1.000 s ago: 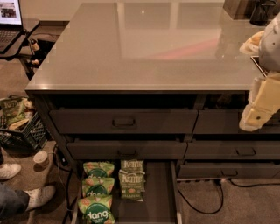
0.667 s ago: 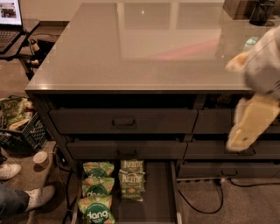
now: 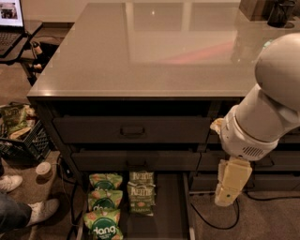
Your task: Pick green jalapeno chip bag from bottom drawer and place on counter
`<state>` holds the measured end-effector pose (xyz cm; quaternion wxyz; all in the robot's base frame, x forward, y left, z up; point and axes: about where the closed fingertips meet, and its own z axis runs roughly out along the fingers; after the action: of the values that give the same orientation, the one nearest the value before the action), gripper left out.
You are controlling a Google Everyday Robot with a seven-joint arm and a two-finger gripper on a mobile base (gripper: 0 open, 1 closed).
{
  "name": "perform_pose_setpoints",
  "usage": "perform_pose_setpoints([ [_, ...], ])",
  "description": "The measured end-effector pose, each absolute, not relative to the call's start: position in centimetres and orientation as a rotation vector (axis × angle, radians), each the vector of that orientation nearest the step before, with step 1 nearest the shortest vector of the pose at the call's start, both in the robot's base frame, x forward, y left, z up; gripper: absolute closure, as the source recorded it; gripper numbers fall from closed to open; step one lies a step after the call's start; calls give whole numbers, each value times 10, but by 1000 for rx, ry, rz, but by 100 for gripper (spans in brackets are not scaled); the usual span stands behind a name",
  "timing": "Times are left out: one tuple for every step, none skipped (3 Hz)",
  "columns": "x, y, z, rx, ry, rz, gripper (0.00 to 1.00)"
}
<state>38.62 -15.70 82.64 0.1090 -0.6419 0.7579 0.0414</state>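
The bottom drawer (image 3: 174, 211) stands pulled open under the cabinet. Two dark olive-green jalapeno chip bags (image 3: 141, 192) lie in it, one behind the other, in its middle. Three brighter green "dang" bags (image 3: 104, 201) lie in a row to their left. The glossy grey counter (image 3: 150, 51) tops the cabinet. My gripper (image 3: 228, 191) hangs down from the white arm (image 3: 262, 117) at the right, beside the drawer's right rail, above and to the right of the olive bags, touching nothing.
Shut drawers with bar handles (image 3: 132, 131) sit above the open one. Dark items (image 3: 269, 10) stand on the counter's back right. A laptop (image 3: 9, 21), a crate of bags (image 3: 18, 133), a cup (image 3: 43, 169) and a person's shoes (image 3: 28, 208) are at left. A cable (image 3: 211, 220) lies on the floor.
My arm has swung left and down, from beside the counter's right edge to in front of the right-hand drawers. The gripper now hangs lower, near the open drawer. The bags have not moved.
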Motion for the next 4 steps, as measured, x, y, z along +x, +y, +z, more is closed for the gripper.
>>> perform_pose_setpoints([
  [386, -157, 826, -1888, 2229, 122, 0],
  [381, -151, 816, -1898, 2209, 183, 0],
  [378, -127, 773, -1926, 2200, 286, 0],
  [382, -106, 714, -1929, 2216, 384, 0],
])
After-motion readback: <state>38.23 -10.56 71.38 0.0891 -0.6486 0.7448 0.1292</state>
